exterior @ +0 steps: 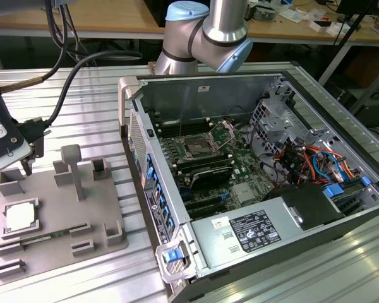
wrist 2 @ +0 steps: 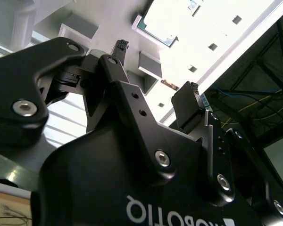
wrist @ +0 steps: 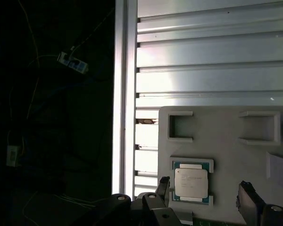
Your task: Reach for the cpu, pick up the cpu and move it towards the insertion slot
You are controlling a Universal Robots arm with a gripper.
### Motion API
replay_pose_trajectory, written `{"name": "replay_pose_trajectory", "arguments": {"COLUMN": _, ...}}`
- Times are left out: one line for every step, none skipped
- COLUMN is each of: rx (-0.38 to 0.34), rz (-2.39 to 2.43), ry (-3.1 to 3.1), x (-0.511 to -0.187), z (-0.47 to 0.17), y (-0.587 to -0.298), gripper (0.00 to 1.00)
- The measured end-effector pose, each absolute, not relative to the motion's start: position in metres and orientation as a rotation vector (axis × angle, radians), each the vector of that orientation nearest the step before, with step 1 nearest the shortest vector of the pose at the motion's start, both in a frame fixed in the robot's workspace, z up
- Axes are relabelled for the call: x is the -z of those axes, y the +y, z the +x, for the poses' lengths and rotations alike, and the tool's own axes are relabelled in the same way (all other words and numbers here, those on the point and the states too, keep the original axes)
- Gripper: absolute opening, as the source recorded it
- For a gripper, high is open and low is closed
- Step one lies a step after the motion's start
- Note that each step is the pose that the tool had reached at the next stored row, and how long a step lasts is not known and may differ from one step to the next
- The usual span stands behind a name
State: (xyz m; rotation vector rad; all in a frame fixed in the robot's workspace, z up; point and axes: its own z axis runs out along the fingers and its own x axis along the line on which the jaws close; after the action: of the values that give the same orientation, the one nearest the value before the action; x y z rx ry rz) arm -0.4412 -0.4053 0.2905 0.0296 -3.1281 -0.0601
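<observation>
Pincer (wrist: 204,184) is spread wide and empty, hovering over the cpu (wrist: 191,183), which lies flat in its grey tray (wrist: 226,141), lined up between the two fingertips (wrist: 163,184).

A grey plastic tray (exterior: 98,211) with upright posts and square recesses lay on the ribbed aluminium bench (exterior: 95,95), to the exterior view's left of an open computer case (exterior: 208,88). Inside the case, a silver power supply (exterior: 252,230) with a black label sat along the near edge, and red, blue and orange cables (exterior: 303,161) tangled beside a metal drive cage (exterior: 273,117). A wooden desk (exterior: 82,16) stood behind the bench.
</observation>
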Motion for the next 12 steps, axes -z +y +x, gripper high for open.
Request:
{"name": "replay_pose_trajectory", "arguments": {"rx": 0.060, "rz": 0.030, "ry": -3.128, "x": -0.2902, "z": -0.4412, "y": -0.4053, "gripper": 0.66}}
{"name": "replay_pose_trajectory", "arguments": {"rx": 0.060, "rz": 0.030, "ry": -3.128, "x": -0.2898, "z": -0.4412, "y": -0.4053, "gripper": 0.66}}
{"name": "replay_pose_trajectory", "arguments": {"rx": 0.060, "rz": 0.030, "ry": -3.128, "x": -0.2895, "z": -0.4412, "y": -0.4053, "gripper": 0.66}}
{"name": "replay_pose_trajectory", "arguments": {"rx": 0.060, "rz": 0.030, "ry": -3.128, "x": -0.2893, "z": -0.4412, "y": -0.4053, "gripper": 0.66}}
{"name": "replay_pose_trajectory", "arguments": {"rx": 0.060, "rz": 0.030, "ry": -3.128, "x": -0.2888, "z": -0.4412, "y": -0.4053, "gripper": 0.66}}
{"name": "replay_pose_trajectory", "arguments": {"rx": 0.060, "rz": 0.030, "ry": -3.128, "x": -0.2884, "z": -0.4412, "y": -0.4053, "gripper": 0.66}}
{"name": "replay_pose_trajectory", "arguments": {"rx": 0.060, "rz": 0.030, "ry": -3.128, "x": -0.2881, "z": -0.4412, "y": -0.4053, "gripper": 0.66}}
{"name": "replay_pose_trajectory", "arguments": {"rx": 0.060, "rz": 0.030, "ry": -3.128, "x": -0.2874, "z": -0.4412, "y": -0.4053, "gripper": 0.66}}
{"name": "replay_pose_trajectory", "arguments": {"rx": 0.060, "rz": 0.030, "ry": -3.128, "x": -0.2871, "z": -0.4412, "y": -0.4053, "gripper": 0.66}}
{"name": "replay_pose_trajectory", "arguments": {"rx": 0.060, "rz": 0.030, "ry": -3.128, "x": -0.2868, "z": -0.4412, "y": -0.4053, "gripper": 0.66}}
{"name": "replay_pose_trajectory", "arguments": {"rx": 0.060, "rz": 0.030, "ry": -3.128, "x": -0.2863, "z": -0.4412, "y": -0.4053, "gripper": 0.66}}
{"name": "replay_pose_trajectory", "arguments": {"rx": 0.060, "rz": 0.030, "ry": -3.128, "x": -0.2860, "z": -0.4412, "y": -0.4053, "gripper": 0.66}}
